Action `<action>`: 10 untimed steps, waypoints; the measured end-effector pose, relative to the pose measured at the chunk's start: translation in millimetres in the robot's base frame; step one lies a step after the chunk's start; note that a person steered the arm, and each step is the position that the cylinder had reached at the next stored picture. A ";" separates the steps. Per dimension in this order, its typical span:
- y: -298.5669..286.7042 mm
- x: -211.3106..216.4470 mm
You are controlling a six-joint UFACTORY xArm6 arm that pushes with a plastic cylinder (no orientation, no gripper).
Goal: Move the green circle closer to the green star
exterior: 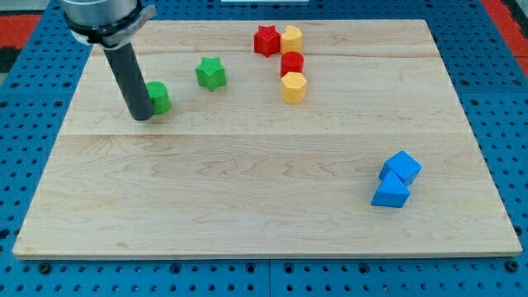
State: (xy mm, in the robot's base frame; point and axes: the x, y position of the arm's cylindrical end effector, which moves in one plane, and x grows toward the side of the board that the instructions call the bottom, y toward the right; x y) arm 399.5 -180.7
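The green circle (pixel 158 96) lies on the wooden board at the view's upper left. The green star (pixel 211 73) lies up and to the right of it, a short gap apart. My tip (pixel 142 116) rests on the board right against the circle's left side, slightly below it. The dark rod rises from there toward the view's top left and hides part of the circle's left edge.
A red star (pixel 266 40) and a yellow block (pixel 291 38) sit at the top middle. A red block (pixel 292 63) and a yellow hexagon (pixel 294 86) sit below them. Two blue blocks (pixel 401 167) (pixel 390 194) lie at the lower right. The board's left edge (pixel 59 136) is near.
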 end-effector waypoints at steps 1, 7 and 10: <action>-3.3 -8.4; -1.5 -26.0; 77.2 -42.0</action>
